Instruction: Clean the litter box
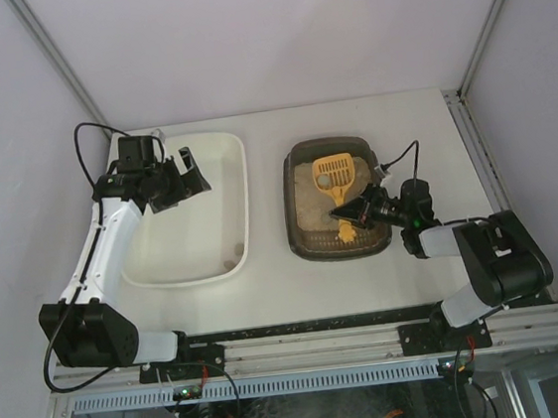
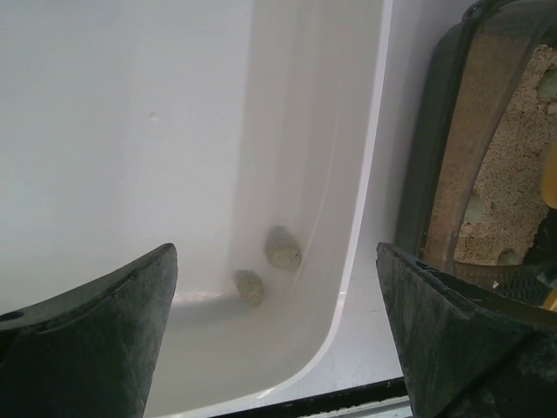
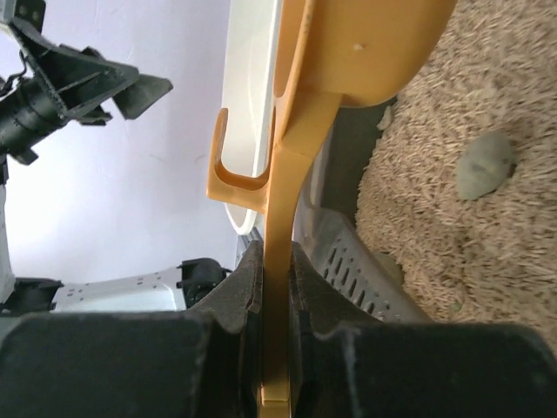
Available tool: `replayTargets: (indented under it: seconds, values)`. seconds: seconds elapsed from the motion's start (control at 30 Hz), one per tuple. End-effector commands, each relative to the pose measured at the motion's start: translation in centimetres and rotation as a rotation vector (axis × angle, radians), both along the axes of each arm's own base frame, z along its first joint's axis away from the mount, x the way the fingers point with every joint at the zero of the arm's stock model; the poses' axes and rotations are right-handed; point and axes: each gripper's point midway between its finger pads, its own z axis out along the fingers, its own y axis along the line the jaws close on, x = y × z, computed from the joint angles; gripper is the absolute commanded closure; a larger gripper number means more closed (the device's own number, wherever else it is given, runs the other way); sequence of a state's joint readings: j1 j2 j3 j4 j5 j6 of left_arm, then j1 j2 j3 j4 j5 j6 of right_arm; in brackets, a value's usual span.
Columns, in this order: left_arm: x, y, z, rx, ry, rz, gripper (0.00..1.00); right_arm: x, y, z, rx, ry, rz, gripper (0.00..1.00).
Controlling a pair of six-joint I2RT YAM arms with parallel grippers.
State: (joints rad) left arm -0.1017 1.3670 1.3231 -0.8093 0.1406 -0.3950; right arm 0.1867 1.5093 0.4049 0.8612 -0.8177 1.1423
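Note:
The dark grey-brown litter box with beige litter sits right of centre. My right gripper is over its near part, shut on the handle of a yellow slotted scoop whose head is above the litter. In the right wrist view the gripper clamps the scoop handle, and a grey clump lies on the litter. My left gripper is open and empty above the white tub. In the left wrist view the open gripper looks down into the tub, with the litter box at the right.
The larger white tub stands left of the litter box. Two grey clumps lie in its near right corner. Metal rails run along the table's near edge and right side. Pale walls enclose the back and sides.

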Motion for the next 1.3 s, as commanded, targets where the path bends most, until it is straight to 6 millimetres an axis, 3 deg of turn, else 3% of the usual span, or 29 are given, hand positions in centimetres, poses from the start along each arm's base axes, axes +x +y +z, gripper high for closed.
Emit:
replayTargets:
  seconds: [0.0,0.17,0.27,0.4,0.53,0.6,0.7,0.93,1.1,1.23,1.27]
  values:
    - [0.4,0.8,1.5,0.049,-0.059,-0.012,0.00,1.1,-0.8,2.0,0.041,-0.066,-0.063,1.00]
    - [0.4,1.1,1.7,0.067,-0.062,-0.009,0.00,0.4,1.8,2.7,-0.093,-0.109,0.022,1.00]
    - [0.4,0.9,1.7,0.057,-0.062,-0.015,0.00,1.3,-0.3,3.3,-0.047,-0.109,-0.052,1.00]
    - [0.4,0.4,1.9,0.085,-0.071,-0.123,0.00,0.1,1.9,4.1,-0.102,-0.126,0.035,1.00]
    - [-0.3,-0.2,2.6,0.102,-0.061,-0.322,0.00,0.5,0.9,4.8,-0.069,-0.122,-0.006,1.00]
    - [0.0,1.4,2.9,0.141,-0.039,-0.297,0.00,0.0,2.6,5.4,-0.113,-0.144,0.037,1.00]
    - [0.5,5.4,2.6,0.228,0.029,-0.201,0.00,-1.7,6.5,6.6,-0.158,-0.159,0.151,1.00]
    - [-1.7,12.4,1.1,0.143,0.144,-0.013,0.00,-4.5,15.5,8.2,-0.368,-0.193,0.375,1.00]
    - [-4.2,16.4,0.1,0.086,0.194,0.071,0.00,-5.4,19.9,5.8,-0.610,-0.245,0.476,1.00]
    - [-5.0,18.0,-0.7,0.047,0.184,0.145,0.00,-6.3,21.1,3.6,-0.921,-0.355,0.515,1.00]
    - [-5.1,17.9,-0.9,0.030,0.188,0.145,0.00,-6.7,21.8,4.0,-0.976,-0.410,0.522,1.00]
